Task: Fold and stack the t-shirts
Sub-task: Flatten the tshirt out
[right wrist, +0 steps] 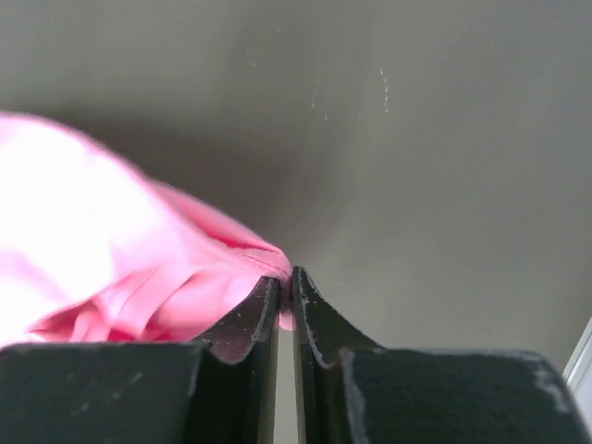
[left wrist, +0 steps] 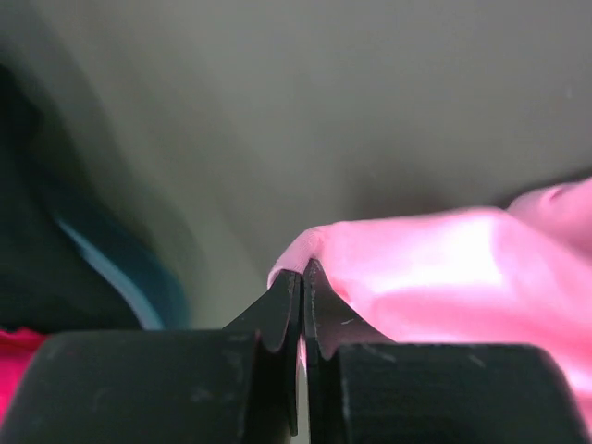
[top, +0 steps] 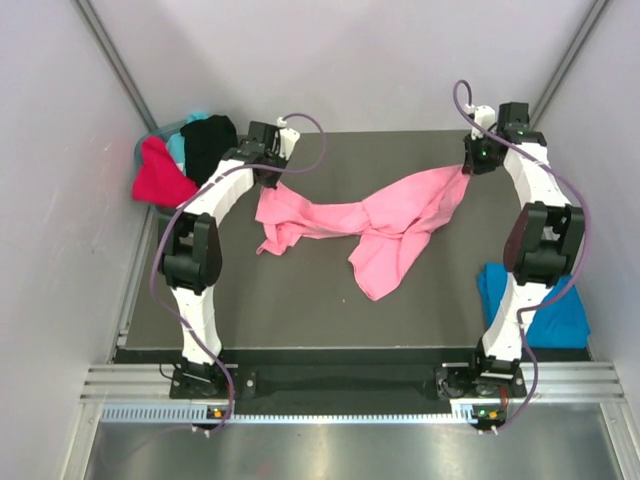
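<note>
nearest the arm bases, back from the right tool [top: 470, 165] and out to its right, a blue t-shirt [top: 560, 325] lies folded flat at the right edge of the dark tabletop [top: 300, 300], partly behind the right arm. further out, a pink t-shirt [top: 390, 225] spans the stretch between the two tools as a twisted, creased band; its bunched middle sits between them, and one broad flap trails from that middle back toward the near edge. the right tool, in its own wrist view [right wrist: 285, 276], has its two black fingers pressed nearly together, with a thin fold of the pink t-shirt [right wrist: 92, 231] pinched between the tips; the cloth spreads away to that tool's left, and bare tabletop lies ahead of it. the left tool [top: 272, 178] is clamped the same way: in its wrist view [left wrist: 301, 273] the fingers meet on a rounded edge of the pink t-shirt [left wrist: 444, 268], and the cloth runs off to its right. whether the band hangs clear of the tabletop or rests on it cannot be told. beyond and to the left of the left tool, at the far left corner, sits a heap of unfolded clothes: a red t-shirt [top: 158, 178] closest, a teal t-shirt [top: 178, 148] behind it, and a black t-shirt [top: 208, 143] just beside the left tool.
</note>
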`<state>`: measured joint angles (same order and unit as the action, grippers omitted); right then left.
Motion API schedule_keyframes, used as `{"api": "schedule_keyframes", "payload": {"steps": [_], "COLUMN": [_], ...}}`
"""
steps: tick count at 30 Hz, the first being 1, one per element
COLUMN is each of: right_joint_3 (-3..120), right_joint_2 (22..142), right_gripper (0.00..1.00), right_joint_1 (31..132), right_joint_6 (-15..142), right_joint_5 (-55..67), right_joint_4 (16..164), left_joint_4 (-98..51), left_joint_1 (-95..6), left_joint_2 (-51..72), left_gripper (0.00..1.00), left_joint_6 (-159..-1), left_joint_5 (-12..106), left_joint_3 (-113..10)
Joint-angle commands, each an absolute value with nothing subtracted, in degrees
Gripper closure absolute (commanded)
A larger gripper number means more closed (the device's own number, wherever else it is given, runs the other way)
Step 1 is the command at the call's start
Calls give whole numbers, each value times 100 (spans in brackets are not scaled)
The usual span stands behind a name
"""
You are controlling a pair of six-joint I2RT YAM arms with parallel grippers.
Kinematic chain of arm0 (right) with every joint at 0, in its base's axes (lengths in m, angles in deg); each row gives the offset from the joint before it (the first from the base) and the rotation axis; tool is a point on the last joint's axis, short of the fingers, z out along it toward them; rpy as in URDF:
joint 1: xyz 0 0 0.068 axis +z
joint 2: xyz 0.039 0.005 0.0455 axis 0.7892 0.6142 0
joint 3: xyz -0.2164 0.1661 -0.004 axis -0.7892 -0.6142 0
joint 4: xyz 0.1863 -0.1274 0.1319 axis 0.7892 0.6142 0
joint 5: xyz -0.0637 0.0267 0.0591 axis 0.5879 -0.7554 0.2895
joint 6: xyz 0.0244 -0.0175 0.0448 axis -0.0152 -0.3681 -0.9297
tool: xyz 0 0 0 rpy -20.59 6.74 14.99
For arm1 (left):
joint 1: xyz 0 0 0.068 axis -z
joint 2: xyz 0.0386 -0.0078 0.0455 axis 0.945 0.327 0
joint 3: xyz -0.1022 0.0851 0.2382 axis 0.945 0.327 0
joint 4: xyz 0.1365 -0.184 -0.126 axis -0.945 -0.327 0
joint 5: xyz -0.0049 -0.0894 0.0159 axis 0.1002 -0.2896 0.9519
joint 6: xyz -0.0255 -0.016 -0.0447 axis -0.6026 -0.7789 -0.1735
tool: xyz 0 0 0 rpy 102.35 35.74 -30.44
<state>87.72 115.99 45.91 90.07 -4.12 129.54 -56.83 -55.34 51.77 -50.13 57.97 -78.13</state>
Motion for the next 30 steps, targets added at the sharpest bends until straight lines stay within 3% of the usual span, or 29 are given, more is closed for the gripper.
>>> {"api": "schedule_keyframes", "payload": {"steps": [1, 4, 8, 14, 19, 30], "right_joint_3": [8840, 8559, 8391, 9801, 11351, 11555], "right_joint_2": [11522, 11365, 11153, 11669, 12663, 13728], "right_gripper": [91, 87, 73, 62, 62, 64], "right_joint_1": [4587, 4587, 4596, 4657, 5376, 6608], "right_joint_6": [8935, 9032, 9399, 10146, 10779, 10219], "right_joint_5": [-451, -775, -1004, -1389, -1926, -1919], "right_joint_4": [12930, 13106, 13439, 14527, 15399, 14338], "left_joint_4": [-5269, -5287, -5278, -5358, -5384, -5410], "left_joint_1": [-5448, -5343, -5150, -4965, -4912, -4921], "left_joint_2": [5200, 5209, 5113, 4990, 4902, 4023], "left_gripper": [100, 100, 100, 100, 100, 100], "left_joint_6": [-5117, -5143, -5047, -5055, -5126, -5161], "left_joint_5": [5753, 5735, 5709, 5639, 5639, 5990], "left_joint_3": [-8238, -8239, -8010, -7843, -7650, -6771]}}
